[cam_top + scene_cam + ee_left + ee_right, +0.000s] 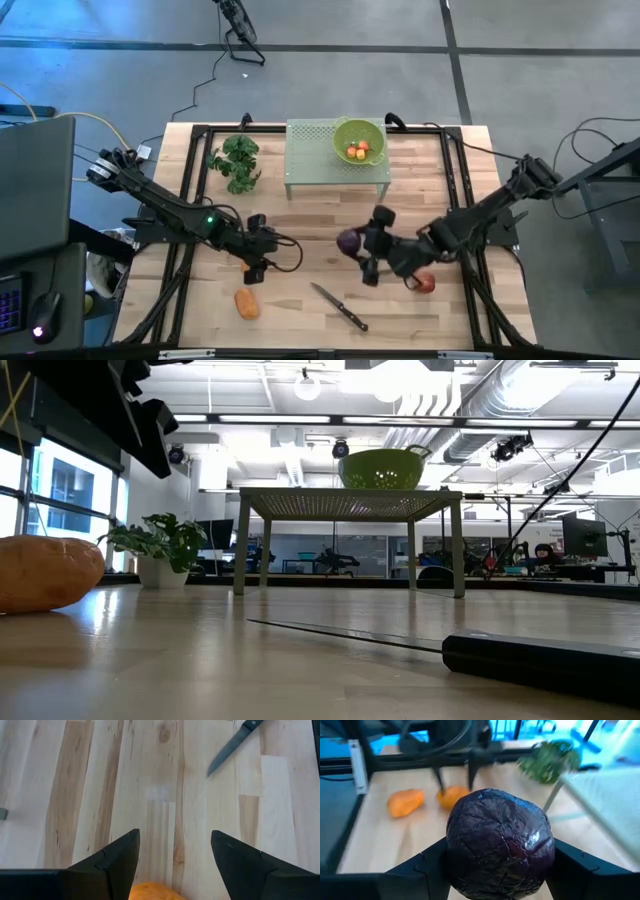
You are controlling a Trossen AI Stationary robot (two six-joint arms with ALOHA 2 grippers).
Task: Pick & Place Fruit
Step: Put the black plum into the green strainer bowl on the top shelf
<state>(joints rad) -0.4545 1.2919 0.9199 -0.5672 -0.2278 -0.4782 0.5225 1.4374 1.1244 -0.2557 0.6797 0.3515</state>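
Note:
My right gripper (pixel 358 250) is shut on the dark purple round fruit (pixel 500 842) at mid-table. The fruit also shows in the high view (pixel 347 241). My left gripper (pixel 174 851) is open and points down, its fingers empty and well above the table, where an orange oblong piece (pixel 152 891) lies. This gripper shows left of centre in the high view (pixel 256 264). A second orange oblong piece (pixel 246 302) lies on the table nearer the near edge. The red apple (pixel 425 283) lies under my right arm. Small red-orange and yellow pieces (pixel 358 151) lie in the green bowl (pixel 372 131). My right gripper pinches the purple fruit's two opposite sides (pixel 454 851) between its two fingers. The fingers come roughly level from the table's right side. The fruit fills the gap between them and sits above the table top.
The green bowl stands on a green mesh stand (pixel 310 160) at the far middle. The green leafy bunch (pixel 237 160) stands left of the stand. The black-handled knife (pixel 340 307) lies near the near edge, between the second orange piece and the apple.

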